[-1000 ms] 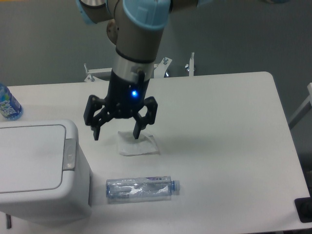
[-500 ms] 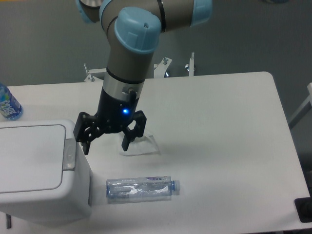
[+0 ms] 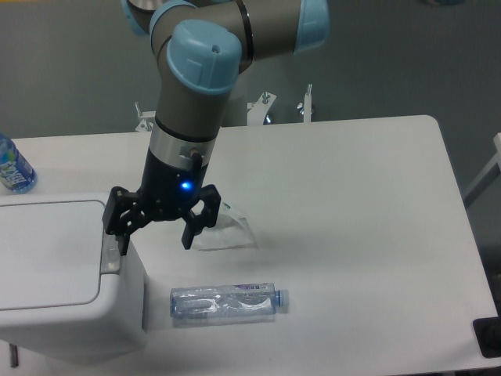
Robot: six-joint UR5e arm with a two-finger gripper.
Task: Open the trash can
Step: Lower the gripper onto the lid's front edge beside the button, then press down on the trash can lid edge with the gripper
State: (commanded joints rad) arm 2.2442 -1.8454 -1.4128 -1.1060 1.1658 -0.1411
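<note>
The jaws are spread wide apart and grip nothing; the gripper [image 3: 154, 236] is held at the right-hand edge of the trash can [image 3: 63, 274], which occupies the near-left corner of the table [image 3: 352, 235]. Its lid [image 3: 48, 252] is seen lying flat and shut. The grey push-button tab [image 3: 113, 252] sits on the rim at the can's right side, its long axis running front to back, and the finger on the picture's left is placed directly over its far end, touching or nearly so; contact cannot be confirmed. A short press downward is judged to be all that is needed.

A clear bottle [image 3: 227, 302] is laid on its side near the can, and a blue-labelled bottle [image 3: 13, 168] is cut off at the left edge; no writing can be read on either.
</note>
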